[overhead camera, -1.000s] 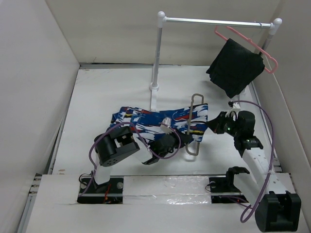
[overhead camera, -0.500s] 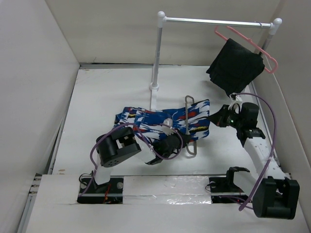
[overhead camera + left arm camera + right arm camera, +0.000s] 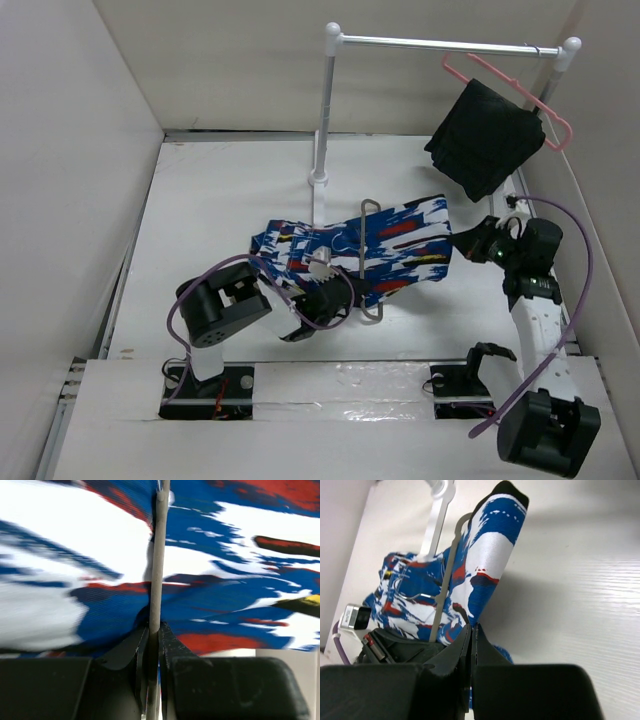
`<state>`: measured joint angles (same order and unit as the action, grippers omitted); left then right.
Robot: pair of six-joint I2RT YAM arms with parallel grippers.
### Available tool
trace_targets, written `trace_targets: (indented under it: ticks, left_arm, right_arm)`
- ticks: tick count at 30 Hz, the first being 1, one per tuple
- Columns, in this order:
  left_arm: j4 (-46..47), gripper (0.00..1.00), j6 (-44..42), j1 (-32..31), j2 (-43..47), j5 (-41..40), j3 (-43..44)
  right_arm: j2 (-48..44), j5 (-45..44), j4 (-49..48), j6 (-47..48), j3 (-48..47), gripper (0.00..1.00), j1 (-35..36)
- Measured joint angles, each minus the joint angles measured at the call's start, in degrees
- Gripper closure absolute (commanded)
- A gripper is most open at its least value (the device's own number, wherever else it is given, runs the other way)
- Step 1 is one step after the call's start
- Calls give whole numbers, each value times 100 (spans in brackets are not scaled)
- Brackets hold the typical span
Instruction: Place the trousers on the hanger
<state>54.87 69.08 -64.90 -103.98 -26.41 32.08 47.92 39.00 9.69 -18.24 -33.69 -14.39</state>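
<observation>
The printed trousers [image 3: 380,245] lie stretched across the table, threaded through the grey wire hanger [image 3: 368,262]. My left gripper [image 3: 345,300] is shut on the hanger's lower wire [image 3: 156,580], with the print filling the left wrist view [image 3: 225,580]. My right gripper [image 3: 462,243] is shut on the right end of the trousers [image 3: 485,580] and holds that end pulled to the right. The hanger's wire [image 3: 445,580] crosses the cloth in the right wrist view.
A white clothes rail [image 3: 440,44] stands at the back on a post [image 3: 320,150]. A pink plastic hanger [image 3: 520,95] with a plain black cloth [image 3: 485,140] hangs at its right end. White walls enclose the table on three sides.
My right gripper has pulled the trousers' end to the right and slightly back, stretching them through the hanger. My left gripper and the hanger have shifted a little left.
</observation>
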Motion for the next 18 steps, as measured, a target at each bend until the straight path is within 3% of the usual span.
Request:
trace_targets:
  ticks: [6, 18]
  left_arm:
    - [-345, 100, 13, 28, 391, -146, -273]
    - [-820, 100, -282, 153, 811, -409, -494]
  right_arm:
    - [39, 289, 13, -57, 0, 100, -566]
    - [31, 387, -55, -57, 0, 100, -758]
